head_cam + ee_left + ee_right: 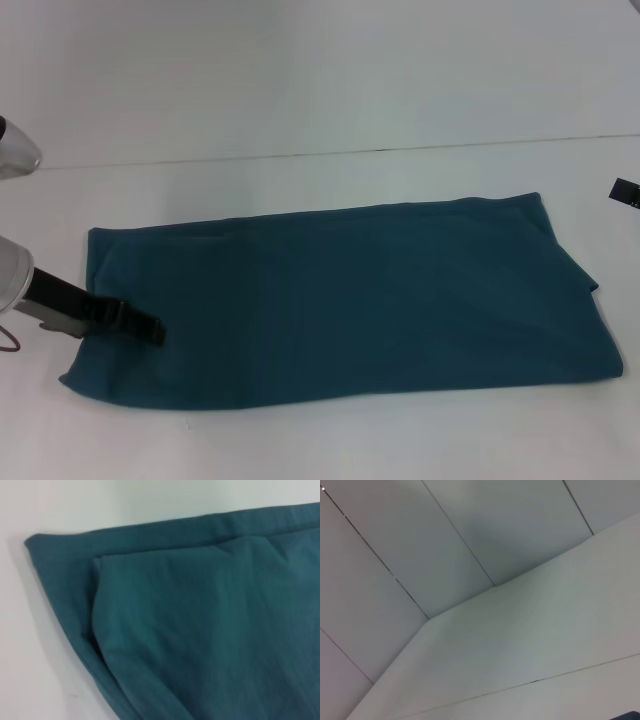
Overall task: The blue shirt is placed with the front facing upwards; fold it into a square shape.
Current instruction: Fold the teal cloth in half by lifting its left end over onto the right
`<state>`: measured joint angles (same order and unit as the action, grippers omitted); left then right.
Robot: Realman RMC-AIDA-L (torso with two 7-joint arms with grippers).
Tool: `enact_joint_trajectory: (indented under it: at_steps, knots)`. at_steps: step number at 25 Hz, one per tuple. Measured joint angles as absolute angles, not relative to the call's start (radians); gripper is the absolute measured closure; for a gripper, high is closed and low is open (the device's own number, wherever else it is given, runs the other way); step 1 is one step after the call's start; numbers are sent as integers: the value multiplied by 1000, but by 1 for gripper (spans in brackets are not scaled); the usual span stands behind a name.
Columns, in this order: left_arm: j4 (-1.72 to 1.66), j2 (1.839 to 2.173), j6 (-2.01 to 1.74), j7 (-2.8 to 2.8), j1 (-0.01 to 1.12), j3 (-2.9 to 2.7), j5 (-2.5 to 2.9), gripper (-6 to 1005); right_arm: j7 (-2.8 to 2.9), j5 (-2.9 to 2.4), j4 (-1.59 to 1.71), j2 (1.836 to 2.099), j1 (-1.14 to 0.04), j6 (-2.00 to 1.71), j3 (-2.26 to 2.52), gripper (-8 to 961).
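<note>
The blue shirt [350, 300] lies on the white table [300, 440] folded into a long band that runs left to right. Only plain teal cloth shows; no print is visible. Its right end has an uneven slanted fold. My left gripper [153, 329] reaches in from the left, low over the shirt's left end near the front corner. The left wrist view shows that end of the shirt [200, 630] with a folded layer lying on top and one corner [32, 542]. Only a dark tip of my right gripper [625, 190] shows at the right edge, off the shirt.
The table's far edge [330, 153] meets a white wall behind it. Bare table surrounds the shirt on all sides. The right wrist view shows only white table and wall panels [470, 555].
</note>
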<state>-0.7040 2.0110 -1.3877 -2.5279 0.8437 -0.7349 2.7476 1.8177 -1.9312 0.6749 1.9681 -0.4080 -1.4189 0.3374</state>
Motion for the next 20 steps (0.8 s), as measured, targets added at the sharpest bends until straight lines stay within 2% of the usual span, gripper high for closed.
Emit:
enact_joint_trajectory:
  at_steps: [5,10,15,20]
  knots:
    - [-705,2010,-1354,-2536,837,-729,2748,215,1818,-1930,675,1968,-408,-1419,337,36]
    - [-707,2007,-1340,-2537,831,-723,2748,333,1818,-1929,675,1968,-408,-1419,337,36]
    - [-706,2006,-1336,-2537,830,-722,2750,557,1818,-1928,675,1968,-408,-1419,337,36]
    - [-704,2006,-1335,-2537,827,-722,2750,689,1818,-1928,675,1968,-409,-1419,337,36]
